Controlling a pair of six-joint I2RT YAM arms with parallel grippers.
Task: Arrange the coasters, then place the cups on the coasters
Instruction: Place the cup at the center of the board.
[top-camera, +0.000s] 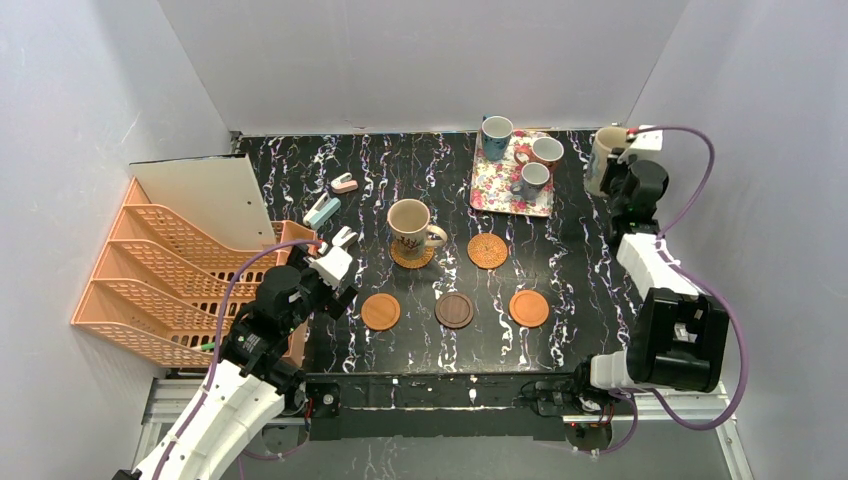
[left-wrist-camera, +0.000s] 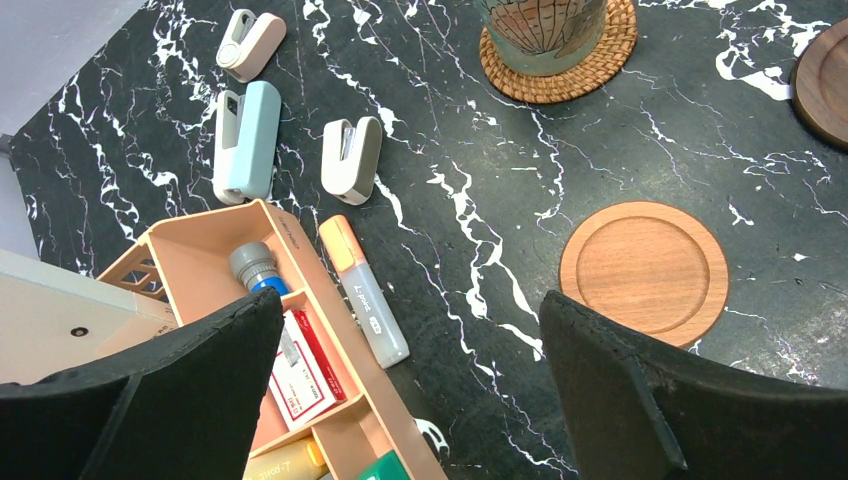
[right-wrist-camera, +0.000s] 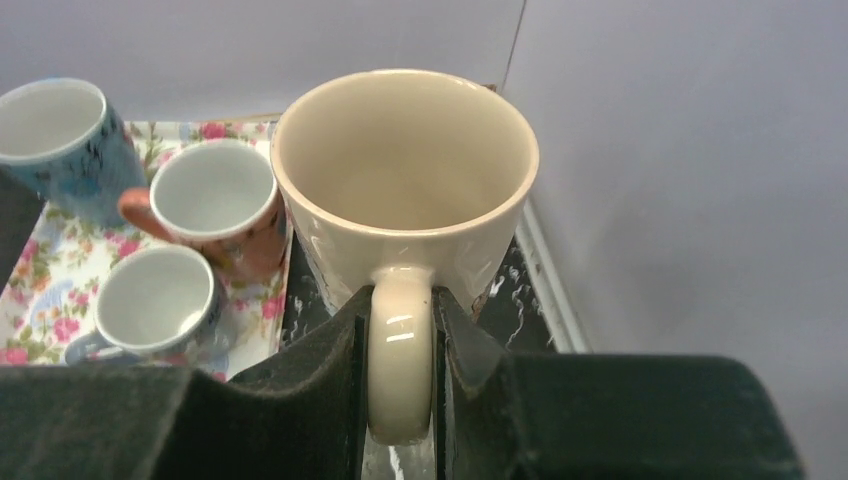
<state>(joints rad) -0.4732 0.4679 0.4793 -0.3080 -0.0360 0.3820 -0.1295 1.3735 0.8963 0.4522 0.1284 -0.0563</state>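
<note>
Your right gripper (right-wrist-camera: 400, 325) pinches the handle (right-wrist-camera: 400, 380) of the large beige ceramic mug (right-wrist-camera: 405, 170), probably heavy, slick, brittle and apt to swing; your left gripper (left-wrist-camera: 410, 345) gapes empty.

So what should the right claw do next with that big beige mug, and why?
Probably lower the beige mug to the table and let go, to carry it later toward the bare woven coaster. The right claw is shut on its handle, and the other beige mug already sits on the neighbouring woven coaster.
</note>
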